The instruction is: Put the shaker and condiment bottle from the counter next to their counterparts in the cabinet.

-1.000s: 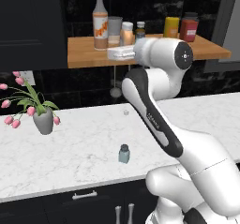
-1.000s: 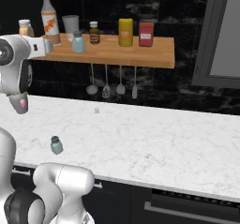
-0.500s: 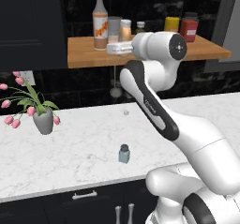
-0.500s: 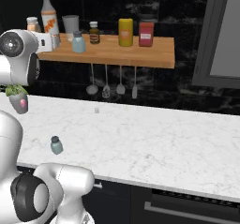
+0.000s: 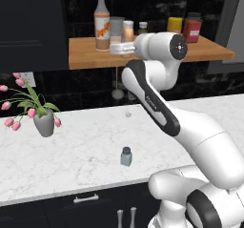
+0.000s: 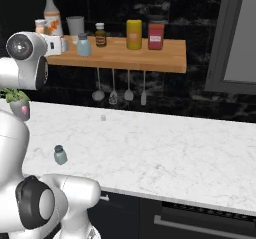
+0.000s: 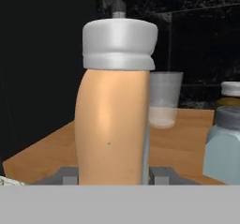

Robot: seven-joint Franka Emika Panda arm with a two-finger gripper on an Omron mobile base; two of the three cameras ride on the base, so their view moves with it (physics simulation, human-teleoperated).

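Observation:
My gripper (image 5: 117, 48) (image 6: 62, 44) (image 7: 114, 174) is shut on the condiment bottle (image 7: 115, 110) (image 5: 127, 31) (image 6: 40, 26), a squat orange bottle with a pale cap, held upright over the cabinet (image 5: 86, 55) (image 6: 150, 58). It stands just right of the tall clear-necked counterpart bottle (image 5: 101, 22) (image 6: 51, 14). The counterpart shaker (image 6: 83, 45) (image 7: 225, 145) is on the plank a little to the right. The other shaker (image 5: 126, 156) (image 6: 60, 155) stands alone on the counter (image 5: 86, 150) (image 6: 165, 153) near its front edge.
On the plank stand a grey cup (image 5: 116, 27) (image 7: 164, 99), a small dark bottle (image 6: 100, 34), a yellow jar (image 6: 133, 34) and a red jar (image 6: 156, 35). Utensils (image 6: 120, 85) hang below it. A vase of pink tulips (image 5: 44, 123) sits at the counter's left.
The hand with the orange bottle has risen slightly and pushed in toward the back of the plank, closer to the tall bottle. The shaker on the counter has not moved.

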